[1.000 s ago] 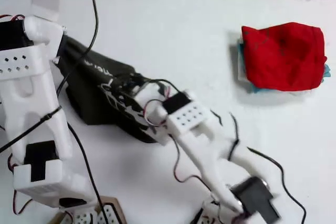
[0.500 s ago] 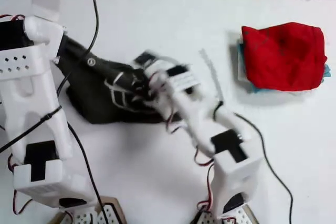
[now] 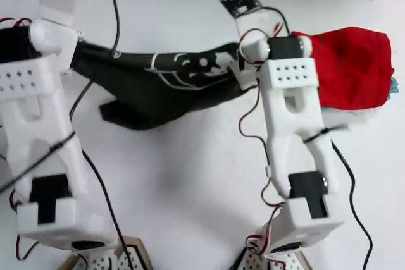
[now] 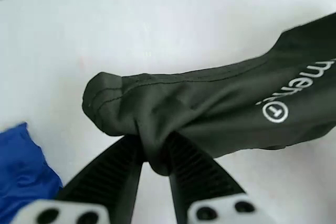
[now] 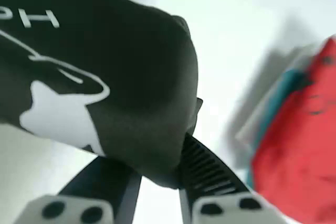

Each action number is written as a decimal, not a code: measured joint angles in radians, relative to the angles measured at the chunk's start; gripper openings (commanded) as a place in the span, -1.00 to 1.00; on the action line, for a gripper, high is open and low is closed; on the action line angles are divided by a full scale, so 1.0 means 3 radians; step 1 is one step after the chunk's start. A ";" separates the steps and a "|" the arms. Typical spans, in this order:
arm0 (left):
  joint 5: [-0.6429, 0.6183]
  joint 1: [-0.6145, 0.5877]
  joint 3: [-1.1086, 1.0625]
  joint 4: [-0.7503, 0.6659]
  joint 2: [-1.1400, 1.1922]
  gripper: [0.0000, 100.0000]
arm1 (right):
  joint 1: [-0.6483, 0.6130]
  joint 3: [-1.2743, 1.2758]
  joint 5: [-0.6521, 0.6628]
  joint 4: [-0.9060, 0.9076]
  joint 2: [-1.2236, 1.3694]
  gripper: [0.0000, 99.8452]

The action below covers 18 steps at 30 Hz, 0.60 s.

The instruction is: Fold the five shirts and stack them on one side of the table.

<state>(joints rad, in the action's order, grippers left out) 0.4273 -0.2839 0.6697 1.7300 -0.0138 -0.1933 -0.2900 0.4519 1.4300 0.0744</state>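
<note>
Since a second ago my right arm has swung from the table's near side up toward the stack, pulling the black shirt point(image 3: 171, 83) out long. My right gripper point(image 5: 157, 174) is pinched tight on one bunched end, and my left gripper point(image 4: 153, 153) clamps the stitched hem at the other. The soft, matte knit with white print stretches left to right across the white table point(image 3: 190, 181). Its right end is just beside the folded red shirt point(image 3: 354, 67) that tops the stack.

White lettering point(image 4: 294, 90) and a line graphic point(image 3: 190, 67) on the black shirt point(image 3: 158, 90), roughly 11 o'clock on the table point(image 3: 190, 188); letters cut off, can't read them.
</note>
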 measured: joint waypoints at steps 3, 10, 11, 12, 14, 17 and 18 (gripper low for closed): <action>0.0000 0.0051 0.0000 0.0000 -0.0327 -0.95 | 0.0000 -0.0240 0.0118 0.0153 -0.0281 -0.96; 0.0000 0.0266 0.0000 0.0000 -0.1069 -0.95 | 0.0005 -0.0839 0.0292 0.0552 -0.0921 -0.96; 0.0000 0.0292 0.0000 0.0000 -0.1166 -0.95 | 0.0005 -0.0926 0.0317 0.0598 -0.1002 -0.96; 0.0000 0.0302 0.0005 0.0000 -0.1243 -0.95 | 0.0005 -0.1013 0.0348 0.0644 -0.1079 -0.96; -0.0051 0.0322 0.0031 0.0000 -0.1381 -0.95 | 0.0005 -0.1181 0.0404 0.0716 -0.1222 -0.96; -0.0210 0.0317 0.0036 0.0000 -0.1509 -0.95 | 0.0005 -0.1360 0.0471 0.0736 -0.1371 -0.96; -0.0235 0.0317 0.0036 0.0000 -0.1519 -0.95 | 0.0005 -0.1386 0.0471 0.0736 -0.1391 -0.96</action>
<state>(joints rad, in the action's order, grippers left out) 0.3567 -0.1887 0.6805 1.7300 -0.4695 -0.1918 -0.7058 0.5930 1.6510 -0.3429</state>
